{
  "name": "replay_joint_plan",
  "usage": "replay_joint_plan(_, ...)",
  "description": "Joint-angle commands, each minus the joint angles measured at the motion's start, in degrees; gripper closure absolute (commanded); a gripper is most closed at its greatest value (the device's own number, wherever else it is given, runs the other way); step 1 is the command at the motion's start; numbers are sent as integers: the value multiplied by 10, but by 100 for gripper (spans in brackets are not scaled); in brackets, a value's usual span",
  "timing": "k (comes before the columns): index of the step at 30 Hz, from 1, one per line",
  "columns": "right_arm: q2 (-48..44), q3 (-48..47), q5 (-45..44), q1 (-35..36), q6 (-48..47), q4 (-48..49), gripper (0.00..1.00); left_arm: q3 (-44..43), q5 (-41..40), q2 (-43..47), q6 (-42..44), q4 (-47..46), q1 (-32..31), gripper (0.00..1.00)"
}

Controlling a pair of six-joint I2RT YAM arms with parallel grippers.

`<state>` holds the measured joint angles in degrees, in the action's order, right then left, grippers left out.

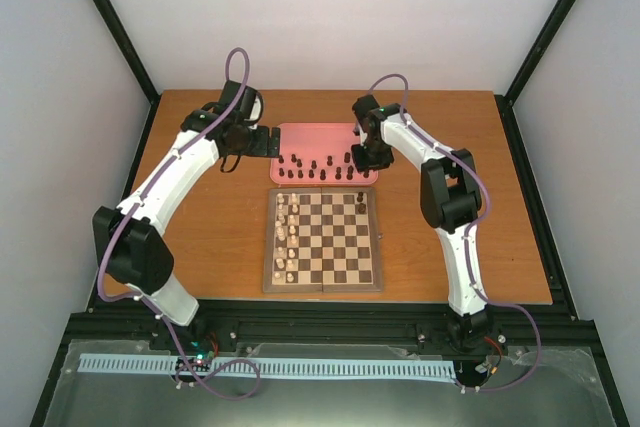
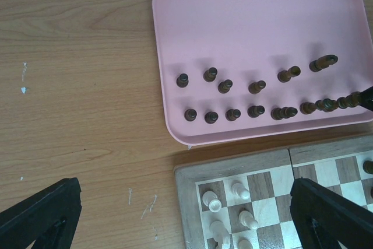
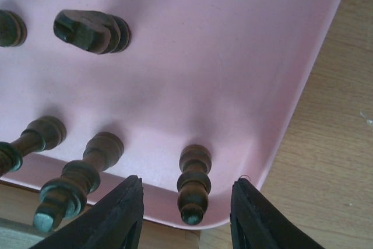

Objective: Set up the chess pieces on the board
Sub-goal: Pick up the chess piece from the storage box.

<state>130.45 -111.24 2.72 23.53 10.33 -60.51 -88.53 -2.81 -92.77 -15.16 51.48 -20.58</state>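
1. Small dark-brown turned wooden chess piece: upright in a corner of the pink plastic tray, off the chequered wooden board.
2. My right gripper: fingers apart, straddling it, no contact. My left gripper: wide apart, empty.
3. Judged light, rigid, smooth, tip-prone; grip its narrow waist.

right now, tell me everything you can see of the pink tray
The pink tray is a rounded rectangle with a low raised rim, smooth and plastic-looking. It lies flat on the table, beyond the board. Dark chess pieces stand in two loose rows near its board-side edge; the right gripper straddles one at its corner.
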Motion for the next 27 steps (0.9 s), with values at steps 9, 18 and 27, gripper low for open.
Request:
replay_joint_plan(9,39,-36,4,-9,-4,-12,66,-30,-9,-14,15,11,-4,0)
replay_joint_plan(18,43,-42,2,-15,-4,-11,83,-32,-9,-17,14,11,-4,0)
replay_joint_plan(27,3,-55,-9,-16,-9,-14,97,-33,-8,-16,13,8,-4,0)
